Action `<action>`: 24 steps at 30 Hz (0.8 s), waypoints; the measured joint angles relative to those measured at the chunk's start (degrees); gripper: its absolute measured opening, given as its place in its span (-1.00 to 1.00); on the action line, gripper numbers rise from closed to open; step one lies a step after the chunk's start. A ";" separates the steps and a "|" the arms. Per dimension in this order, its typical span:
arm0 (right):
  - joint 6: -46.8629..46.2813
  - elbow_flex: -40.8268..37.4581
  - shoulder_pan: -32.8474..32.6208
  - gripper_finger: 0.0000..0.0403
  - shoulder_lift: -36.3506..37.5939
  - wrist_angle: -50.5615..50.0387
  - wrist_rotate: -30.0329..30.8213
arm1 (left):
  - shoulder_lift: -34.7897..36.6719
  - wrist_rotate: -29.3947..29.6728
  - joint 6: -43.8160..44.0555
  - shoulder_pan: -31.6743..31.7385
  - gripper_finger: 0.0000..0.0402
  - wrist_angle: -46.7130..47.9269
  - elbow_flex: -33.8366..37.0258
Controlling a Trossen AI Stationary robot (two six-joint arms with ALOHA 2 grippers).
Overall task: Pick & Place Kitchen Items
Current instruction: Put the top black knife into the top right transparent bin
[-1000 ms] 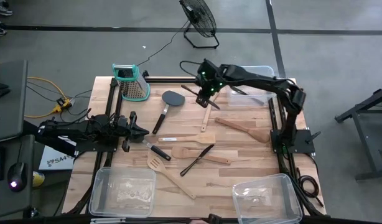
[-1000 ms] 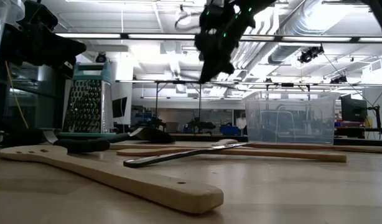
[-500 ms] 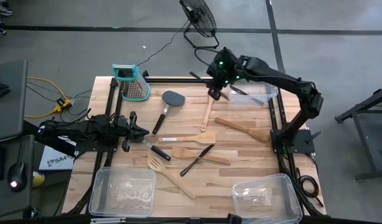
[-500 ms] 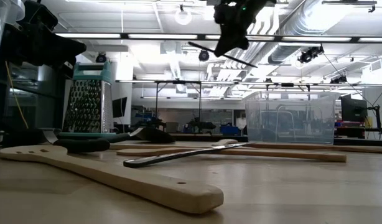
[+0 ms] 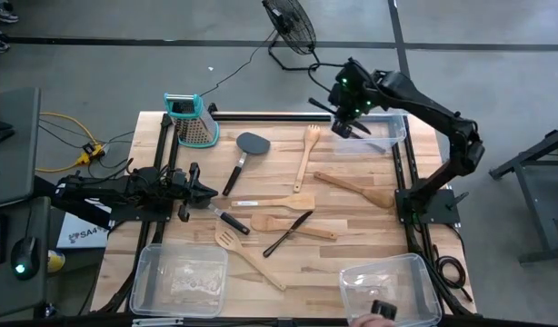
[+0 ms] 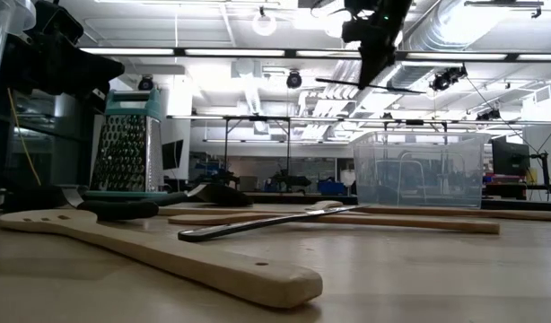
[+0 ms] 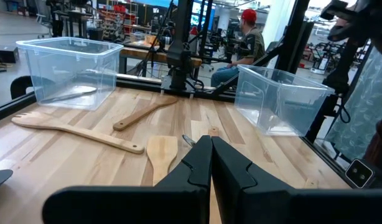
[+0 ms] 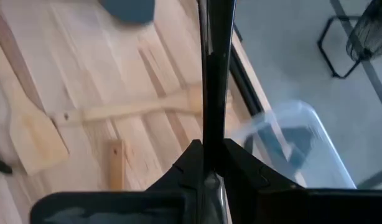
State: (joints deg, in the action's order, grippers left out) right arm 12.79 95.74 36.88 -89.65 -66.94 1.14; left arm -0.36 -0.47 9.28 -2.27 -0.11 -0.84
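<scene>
Wooden table (image 5: 352, 227) beneath the raised right gripper (image 5: 344, 116), which is clamped on a thin black-handled tool (image 5: 326, 106) over the left edge of the clear bin (image 5: 388, 136) already holding one dark utensil. Judged early going: some nine utensils (image 5: 302, 156) lie scattered well below and beside it. Left gripper (image 5: 204, 192), fingers pressed together and empty, waits far across the table.

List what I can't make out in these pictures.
- Black tool in the right gripper: its working end runs off the right wrist view's edge; too thin from above.
- Contents of the far bin: the arm covers it in the high view.
- Front-right bin: cut by the bottom edge.
</scene>
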 joint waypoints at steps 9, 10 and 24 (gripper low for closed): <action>5.03 0.00 6.09 -0.84 0.03 -7.42 0.50 | 0.02 0.01 0.00 -0.01 -0.97 0.00 0.00; 5.75 0.00 6.85 -0.84 0.03 -8.17 0.51 | 0.00 0.02 0.00 -0.01 -0.97 -0.01 0.00; 13.17 -7.09 15.49 -0.84 -0.83 -7.90 3.37 | 0.01 0.01 0.00 -0.01 -0.97 0.00 0.00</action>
State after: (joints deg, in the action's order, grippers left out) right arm 25.96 88.65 52.38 -90.47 -74.84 4.52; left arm -0.35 -0.46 9.28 -2.28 -0.11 -0.84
